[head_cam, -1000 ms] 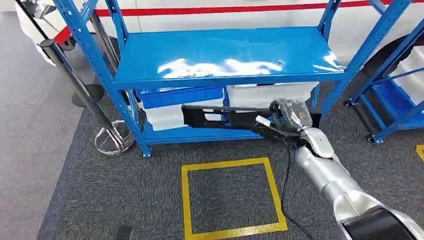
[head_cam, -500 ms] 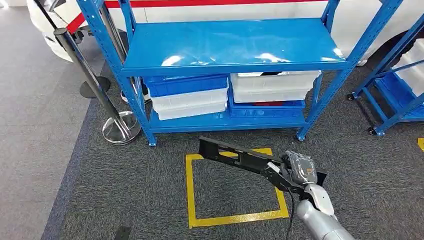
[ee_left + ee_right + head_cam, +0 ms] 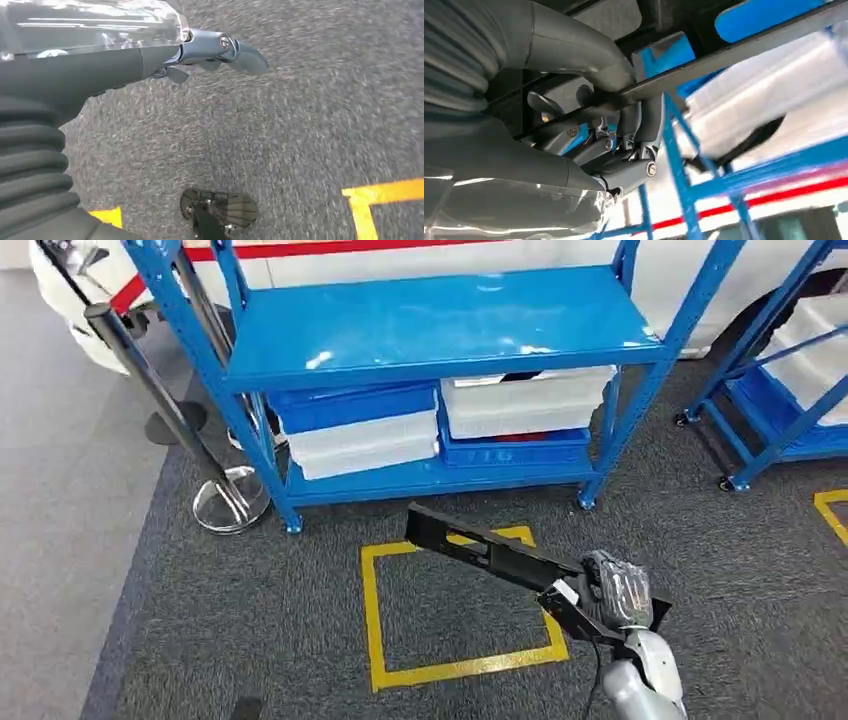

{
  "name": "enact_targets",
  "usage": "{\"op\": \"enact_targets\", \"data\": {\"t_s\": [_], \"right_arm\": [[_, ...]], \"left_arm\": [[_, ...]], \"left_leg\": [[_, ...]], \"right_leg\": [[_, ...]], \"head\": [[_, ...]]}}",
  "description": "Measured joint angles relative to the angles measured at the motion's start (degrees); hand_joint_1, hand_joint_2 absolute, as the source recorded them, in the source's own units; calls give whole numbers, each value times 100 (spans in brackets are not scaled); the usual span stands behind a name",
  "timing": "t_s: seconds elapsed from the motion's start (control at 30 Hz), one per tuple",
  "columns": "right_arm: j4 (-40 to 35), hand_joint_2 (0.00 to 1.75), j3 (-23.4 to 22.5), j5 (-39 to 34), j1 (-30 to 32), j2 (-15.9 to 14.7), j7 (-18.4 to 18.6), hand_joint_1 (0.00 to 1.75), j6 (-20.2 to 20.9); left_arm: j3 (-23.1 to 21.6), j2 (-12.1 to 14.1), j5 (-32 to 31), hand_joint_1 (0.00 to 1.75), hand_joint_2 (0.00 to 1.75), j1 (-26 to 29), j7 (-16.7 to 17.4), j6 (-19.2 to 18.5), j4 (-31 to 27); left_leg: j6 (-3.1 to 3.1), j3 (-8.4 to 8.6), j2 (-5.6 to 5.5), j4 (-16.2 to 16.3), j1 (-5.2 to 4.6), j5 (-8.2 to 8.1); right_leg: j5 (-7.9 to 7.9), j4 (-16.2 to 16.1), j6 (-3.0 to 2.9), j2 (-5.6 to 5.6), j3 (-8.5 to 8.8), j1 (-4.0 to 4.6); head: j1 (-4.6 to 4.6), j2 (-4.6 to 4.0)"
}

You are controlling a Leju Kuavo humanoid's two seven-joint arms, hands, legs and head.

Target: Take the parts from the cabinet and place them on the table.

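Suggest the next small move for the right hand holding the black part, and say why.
Probably keep carrying the long black part away from the blue rack. The right hand grips one end, the part hangs over the floor's yellow square, and no table is visible.

You see glossy blue painted metal on the cabinet [image 3: 440, 325], matt black plastic on the part [image 3: 490, 555], and rough grey carpet [image 3: 250, 620].

**Shelving bay on dark carpet**

You faced a blue metal rack [image 3: 440, 330] on dark grey carpet [image 3: 250, 620], with a yellow taped square [image 3: 375, 620] before it. A chrome stanchion [image 3: 225, 505] stood left; a white vehicle body with a red stripe [image 3: 330, 248] behind.
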Motion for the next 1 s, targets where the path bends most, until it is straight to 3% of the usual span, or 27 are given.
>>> {"op": "enact_targets", "data": {"t_s": [0.07, 0.1, 0.13, 0.2, 0.23, 0.27, 0.33, 0.37, 0.4, 0.43, 0.47, 0.53, 0.57, 0.6, 0.63, 0.7, 0.73, 0.77, 0.8, 0.83, 0.87, 0.9, 0.93, 0.97, 1.0], "right_arm": [[-220, 175, -277, 226, 87, 11, -2, 175, -2], [-326, 175, -381, 293, 95, 22, -2, 175, -4], [-401, 175, -445, 351, 85, 18, 9, 175, -4], [-612, 175, -604, 395, 45, -50, 102, 175, -4], [-667, 175, -631, 305, -14, -149, 155, 175, -2], [-693, 175, -630, 181, -95, -237, 198, 175, 0], [-750, 175, -630, -114, -363, -569, 258, 175, 19], [-750, 175, -628, -236, -555, -718, 275, 175, 50], [-746, 175, -626, -381, -772, -906, 308, 175, 87], [-724, 175, -624, -484, -1048, -1071, 306, 175, 113], [-667, 175, -615, -577, -1319, -1240, 293, 175, 149], [-491, 175, -541, -722, -1832, -1549, 258, 175, 310], [-408, 175, -480, -760, -2087, -1747, 253, 175, 397], [-330, 175, -447, -775, -2284, -1874, 245, 175, 433], [-252, 175, -406, -792, -2500, -1989, 245, 175, 459], [-156, 175, -300, -830, -2767, -2061, 251, 175, 417], [-118, 175, -254, -843, -2841, -2107, 278, 175, 407], [-86, 175, -193, -845, -2926, -2175, 345, 175, 426], [-64, 175, -119, -845, -3046, -2251, 459, 175, 514], [-62, 175, -31, -852, -3192, -2341, 593, 175, 637], [-81, 175, 69, -863, -3366, -2448, 748, 175, 785], [-120, 175, 171, -884, -3477, -2533, 845, 175, 904], [-155, 175, 252, -919, -3608, -2585, 909, 175, 987], [-206, 175, 318, -937, -3659, -2629, 963, 175, 1031], [-241, 175, 371, -939, -3668, -2660, 1003, 175, 1049]], "left_arm": [[0, -2, 0, 0, 175, -10, 2, -7, 0], [0, -4, -2, 0, 175, -18, 2, -11, 0], [-2, -13, -4, 0, 175, -21, 2, -26, 0], [-4, -15, -11, 0, 175, -16, 13, -57, 0], [-2, -17, -15, 0, 175, -17, 13, -63, 0], [-2, -17, -24, 0, 175, -20, 18, -72, 0], [-2, -20, -48, 0, 175, -39, 15, -74, 0], [-2, -22, -68, 0, 175, -45, 15, -74, 0], [0, -16, -70, 0, 175, -44, 15, -70, 0], [7, -11, -66, 0, 175, -32, 15, -61, 0], [11, -15, -63, 0, 175, -28, 11, -48, 0], [20, -20, -41, 0, 175, -24, -9, -35, 0], [22, -50, -2, 0, 175, -35, -20, -33, 0], [28, -44, 15, 0, 175, -44, -31, -28, 0], [37, -44, 33, 0, 175, -41, -39, -22, 0], [66, -46, 31, 0, 175, -1, -41, -13, 2], [77, -52, 33, 0, 175, 6, -44, -11, 0], [96, -63, 35, 0, 175, 7, -50, -7, 2], [118, -77, 33, 0, 175, 6, -52, 11, 0], [125, -85, 13, 0, 175, 5, -55, 33, 2], [125, -85, -7, 0, 175, 6, -66, 68, 0], [127, -79, -9, 0, 175, 4, -66, 104, 0], [131, -72, -11, 0, 175, -1, -66, 140, 0], [133, -72, -13, 0, 175, 15, -61, 159, 0], [133, -74, -28, 0, 175, 2, -52, 175, 0]], "left_leg": [[-80, -17, 49, 34, 39, -66], [-89, -71, -80, 200, 44, -231], [-80, -209, -159, 547, 44, -465], [-61, -623, -222, 1533, 40, -923], [-42, -738, -228, 1809, 37, -982], [-12, -735, -232, 1829, 23, -918], [107, -415, -287, 1175, -24, -488], [182, -177, -387, 687, -50, -243], [283, -4, -660, 267, -67, -113], [294, 31, -762, 156, -33, -117], [248, 24, -708, 105, -70, -129], [270, 37, -594, 77, -103, -86], [284, 59, -508, -40, -58, 8], [294, 68, -460, -100, -55, 64], [333, 57, -411, -128, -56, 98], [326, 32, -255, -126, -54, 109], [325, 25, -184, -124, -48, 110], [318, 23, -109, -113, -36, 110], [303, 12, -52, -94, -28, 102], [275, 1, 10, -61, -16, 83], [222, -9, 82, -10, 6, 45], [157, -12, 129, 42, -23, 1], [110, -39, 181, 88, -59, -34], [84, -28, 216, 64, -58, -37], [69, -2, 288, 61, -65, -42]], "right_leg": [[54, -48, -109, 93, -15, -10], [74, -54, -140, 132, -23, -7], [89, -54, -176, 177, -41, -3], [124, -52, -226, 297, -90, 40], [143, -48, -240, 364, -111, 67], [160, -46, -239, 430, -125, 83], [194, -38, -225, 563, -136, 120], [211, -35, -218, 621, -140, 132], [233, -34, -207, 667, -158, 105], [266, -16, -159, 737, -201, 141], [306, -11, -116, 802, -252, 80], [382, -53, -20, 948, -296, 20], [400, -54, 25, 955, -314, 56], [309, 15, 36, 668, -354, 56], [90, 265, 81, 446, -460, 55], [-347, 1119, 166, 318, -808, 2], [-458, 1476, 210, 297, -943, -41], [-440, 1570, 244, 284, -959, -81], [-325, 1420, 286, 255, -861, -121], [-133, 1078, 330, 210, -655, -156], [114, 492, 365, 99, -317, -182], [147, 73, 399, -167, -116, -177], [109, 40, 308, -212, -105, -78], [118, 43, 151, -93, -123, -85], [125, 33, 113, -45, -138, -74]], "head": [[-2, 0], [2, 0], [0, 0], [0, 0], [0, 0], [0, 0], [0, 0], [0, 0], [2, 0], [6, 0], [4, 0], [2, 0], [0, -2], [6, 0], [7, 0], [6, 0], [9, 0], [9, 0], [9, 0], [9, 0], [9, 0], [9, 0], [13, 0], [2, -2], [0, 0]]}}
